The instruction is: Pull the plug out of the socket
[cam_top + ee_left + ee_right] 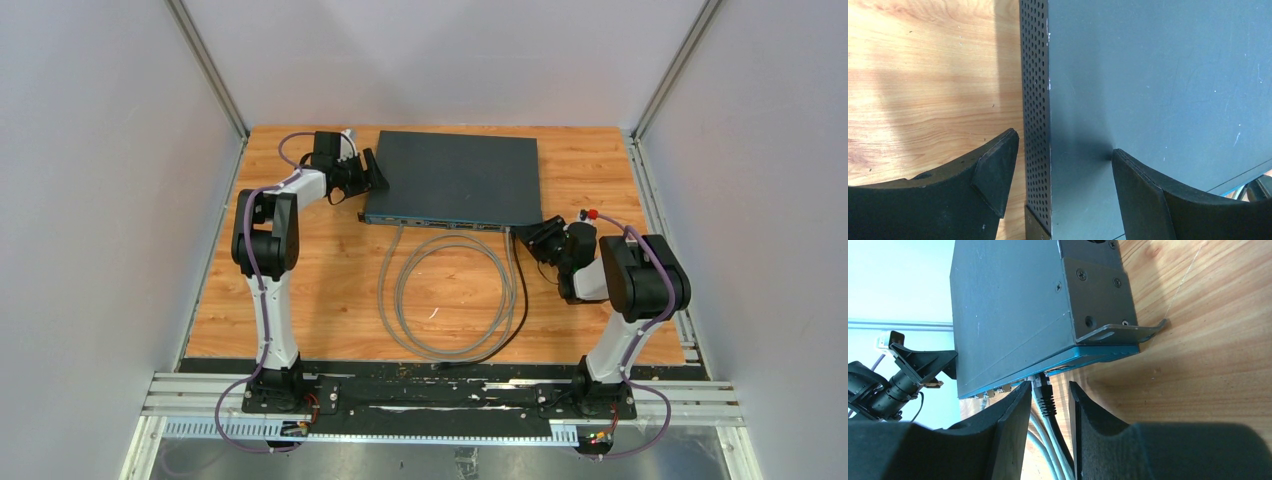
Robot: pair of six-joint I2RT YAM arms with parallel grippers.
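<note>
One black plug, its rubbery boot ribbed, is sitting pushed into the front face of the single switch. In the overhead view this is near that face's 5 o'clock corner. The right gripper is reaching in from 5 o'clock. Its jaws are standing apart on either side of the plug, with a gap showing beside the boot. One black cable is running from the plug toward 6 o'clock. At least two grey cables are looping beside it on the table.

The switch is lying flat toward 12 o'clock, a thin rectangular box of dark grey painted metal with a teal strip along its front. One bent metal mounting bracket is jutting from its side, fixed with several screws. The opposite side wall is perforated with rows of small round holes.

The left gripper is straddling the switch's 10 o'clock edge. Its jaws are spread wide, with one finger over the wood and the other over the lid.

The table is showing a glossy orange wood grain. Pale grey walls are enclosing it on three sides. Two arms are standing on an aluminium rail at 6 o'clock.
</note>
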